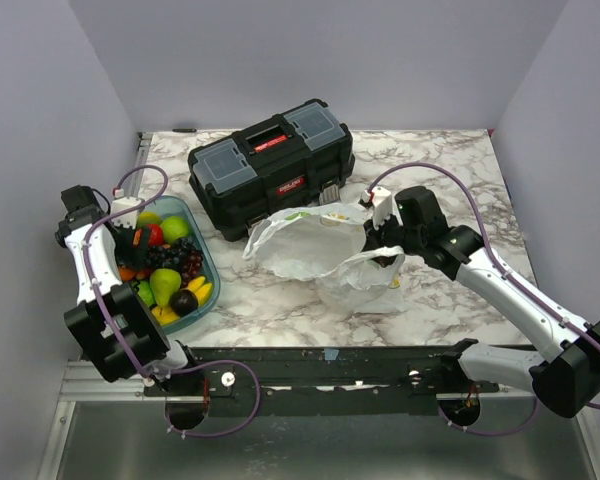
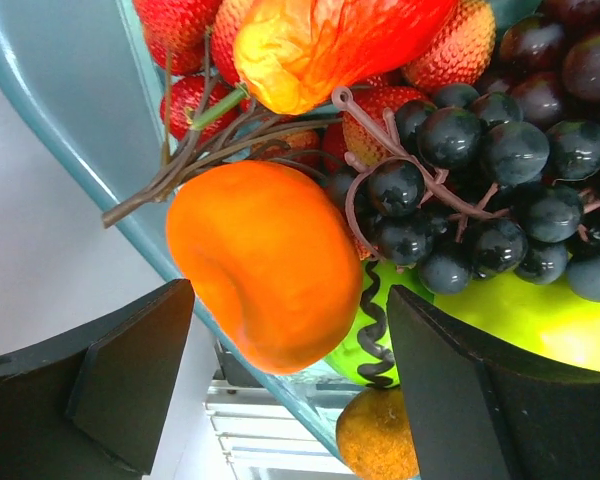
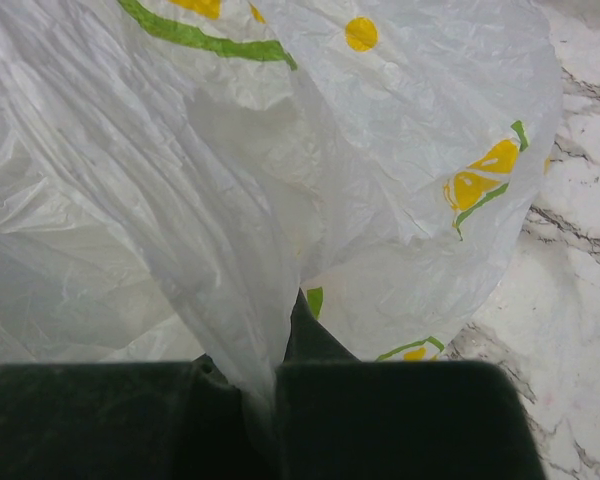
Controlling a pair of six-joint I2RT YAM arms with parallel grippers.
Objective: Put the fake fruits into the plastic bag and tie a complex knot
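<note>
Toolbox label point(image 1: 288, 186) illegible; right hand point(image 1: 383, 253) pinches plastic bag point(image 1: 305, 245); left hand point(image 2: 290, 310) gapes over orange fruit point(image 2: 255, 265).

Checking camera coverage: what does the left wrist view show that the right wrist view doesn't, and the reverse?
Only left wrist: the open left claw straddling an orange fruit, dark grapes, strawberries and the teal tray. Only right wrist: the right claw shut on the plastic bag, marble table beside it. Shared: no object; each just has its own claw's black fingers along the bottom.
</note>
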